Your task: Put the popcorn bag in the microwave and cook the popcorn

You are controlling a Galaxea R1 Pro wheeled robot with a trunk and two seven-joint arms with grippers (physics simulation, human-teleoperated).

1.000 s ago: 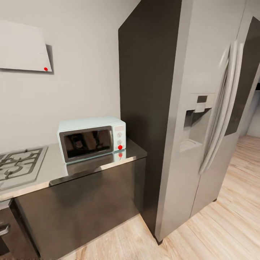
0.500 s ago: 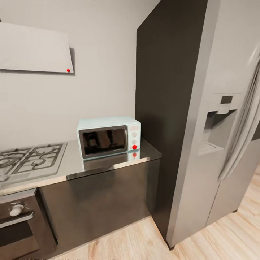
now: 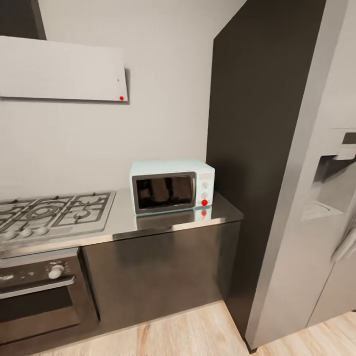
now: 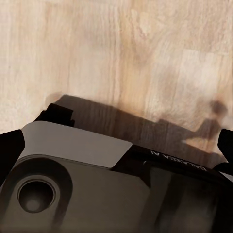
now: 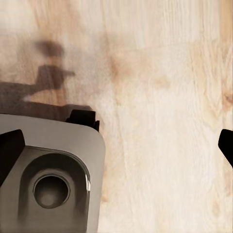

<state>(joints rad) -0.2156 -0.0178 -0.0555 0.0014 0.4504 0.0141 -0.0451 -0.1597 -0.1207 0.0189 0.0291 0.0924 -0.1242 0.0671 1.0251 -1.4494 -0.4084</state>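
Observation:
The pale mint-blue microwave (image 3: 171, 186) stands on the grey metal countertop (image 3: 223, 211), close to the tall dark panel on its right. Its dark glass door is closed, and its white knob panel carries a red dot. The popcorn bag is out of view. In the left wrist view, my left gripper (image 4: 116, 145) points down at the wood floor with its dark fingertips (image 4: 9, 148) far apart, open and empty. My right gripper (image 5: 116, 145) also hangs open over the floor, holding nothing.
A grey gas hob (image 3: 54, 212) lies left of the microwave, above a dark built-in oven (image 3: 39, 291). A white slanted hood (image 3: 62, 69) hangs on the wall. A tall grey fridge (image 3: 306, 188) stands at the right. The robot's base (image 4: 73, 189) sits below both grippers.
The whole head view has swung left, so the camera moved: the microwave now sits further right in the picture, and more of the hob and the oven has come into view.

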